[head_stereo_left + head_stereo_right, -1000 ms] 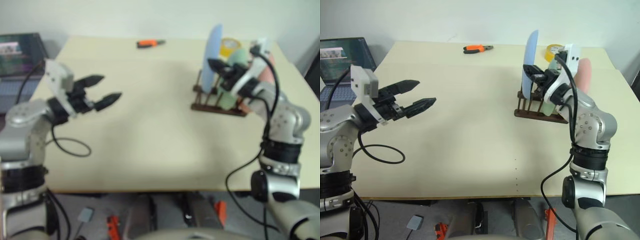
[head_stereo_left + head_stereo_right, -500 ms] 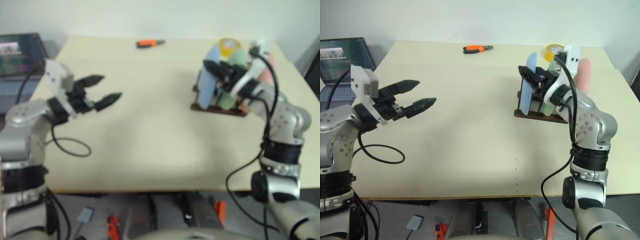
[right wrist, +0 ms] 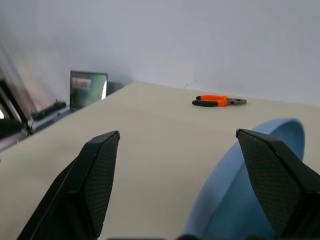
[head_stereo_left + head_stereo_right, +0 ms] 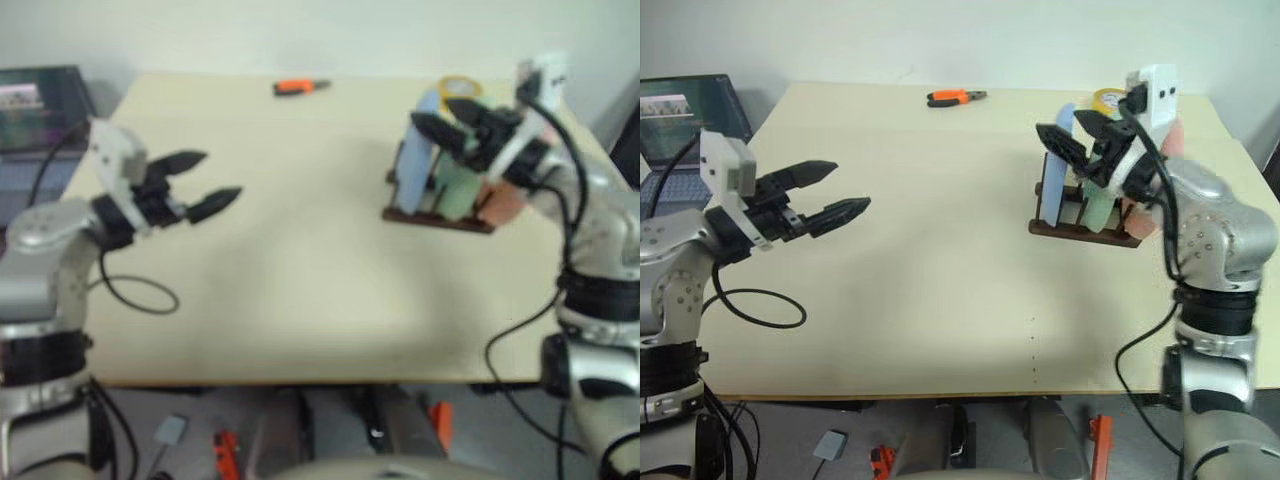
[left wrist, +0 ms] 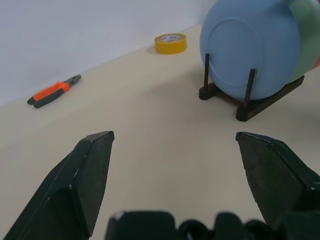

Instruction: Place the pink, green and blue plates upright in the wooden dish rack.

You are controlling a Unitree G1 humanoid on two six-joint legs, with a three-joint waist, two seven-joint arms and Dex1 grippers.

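The wooden dish rack stands at the table's right side with all three plates upright in it. The blue plate is at the rack's left end, the green plate behind it, the pink plate at the right end. My right gripper hovers open just above the blue plate's top edge, holding nothing. My left gripper is open and empty over the table's left side, far from the rack; its wrist view shows the blue plate between the rack's pegs.
A yellow tape roll lies behind the rack. Orange-handled pliers rest near the table's far edge. A laptop sits off the table's left side. The table is bare between the grippers.
The blue plate, held high a second ago, has gone down into the rack. My right gripper has opened, let it go and lifted up and to the right. The left arm stayed still.
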